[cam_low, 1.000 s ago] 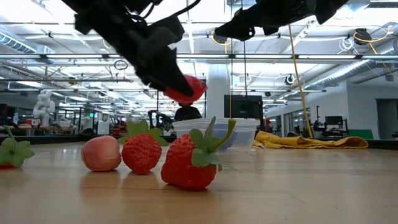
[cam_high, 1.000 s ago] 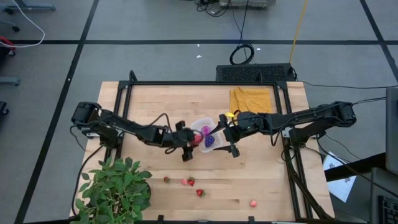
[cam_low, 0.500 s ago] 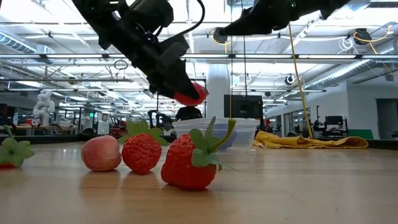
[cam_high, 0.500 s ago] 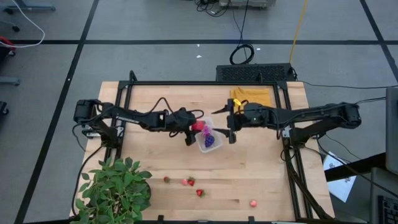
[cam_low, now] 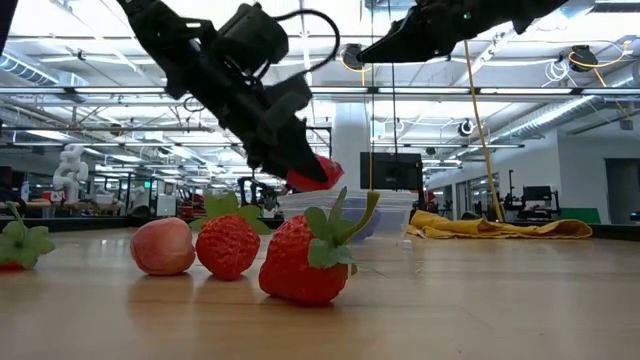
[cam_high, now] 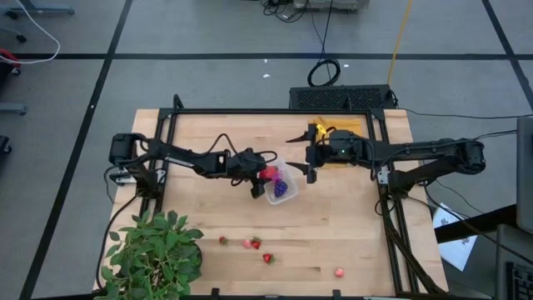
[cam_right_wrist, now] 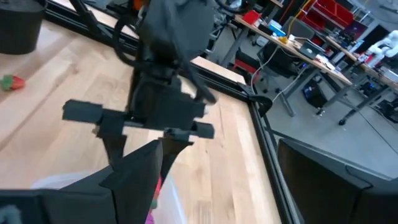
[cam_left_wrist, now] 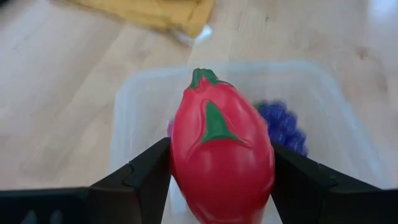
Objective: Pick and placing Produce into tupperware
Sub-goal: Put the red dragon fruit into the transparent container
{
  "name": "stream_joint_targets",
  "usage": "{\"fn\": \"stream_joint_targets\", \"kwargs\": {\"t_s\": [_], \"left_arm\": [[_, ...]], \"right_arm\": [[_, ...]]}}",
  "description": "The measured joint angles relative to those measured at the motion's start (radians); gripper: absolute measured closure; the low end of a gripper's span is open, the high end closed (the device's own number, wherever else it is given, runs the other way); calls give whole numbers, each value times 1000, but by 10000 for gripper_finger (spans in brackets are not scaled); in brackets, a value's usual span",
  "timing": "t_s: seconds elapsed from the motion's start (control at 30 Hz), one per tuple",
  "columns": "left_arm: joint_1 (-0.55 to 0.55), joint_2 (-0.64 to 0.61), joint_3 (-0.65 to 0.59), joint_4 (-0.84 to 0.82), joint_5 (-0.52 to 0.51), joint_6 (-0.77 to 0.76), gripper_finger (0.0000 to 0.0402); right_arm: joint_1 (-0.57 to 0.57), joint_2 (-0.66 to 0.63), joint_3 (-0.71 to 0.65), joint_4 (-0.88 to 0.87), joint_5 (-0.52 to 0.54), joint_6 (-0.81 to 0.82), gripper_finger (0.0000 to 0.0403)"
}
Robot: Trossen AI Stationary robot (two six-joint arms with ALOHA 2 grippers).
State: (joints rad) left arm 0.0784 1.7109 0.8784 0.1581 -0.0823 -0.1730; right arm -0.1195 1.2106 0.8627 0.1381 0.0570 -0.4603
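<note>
Currently, left gripper [cam_left_wrist: 221, 180] pinches one red dragon fruit [cam_left_wrist: 221, 147], glossy, green-scaled, above the tupperware [cam_left_wrist: 134, 118]. Tupperware: clear, rounded, holding purple grape bunch [cam_left_wrist: 283, 126]. Right gripper [cam_high: 309, 164], fingers spread, beside it.

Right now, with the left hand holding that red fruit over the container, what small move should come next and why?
Probably lower a little, then open. The left hand grips the red dragon fruit above the clear tupperware, beside the purple grapes; the right hand is clear.
</note>
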Motion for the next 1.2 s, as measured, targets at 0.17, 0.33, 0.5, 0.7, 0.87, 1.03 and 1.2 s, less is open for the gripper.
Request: {"fn": "stream_joint_targets", "kwargs": {"t_s": [0.17,0.33,0.5,0.7,0.87,1.03,1.2], "left_arm": [[9,17,1,8,8,-4,172],[14,27,2,1,10,-5,172],[14,25,2,-1,7,-5,172],[28,25,2,1,3,-5,172],[27,30,2,6,3,-6,172],[27,50,2,24,3,-13,172],[27,59,1,23,3,-11,172]], "right_arm": [[-20,0,0,12,0,-1,96],[-37,0,0,15,0,-1,96],[-53,0,0,15,0,-7,96],[-59,0,0,15,1,-42,96],[-62,0,0,23,18,-81,96],[-65,0,0,77,151,-126,96],[-65,0,0,147,179,-157,96]]}}
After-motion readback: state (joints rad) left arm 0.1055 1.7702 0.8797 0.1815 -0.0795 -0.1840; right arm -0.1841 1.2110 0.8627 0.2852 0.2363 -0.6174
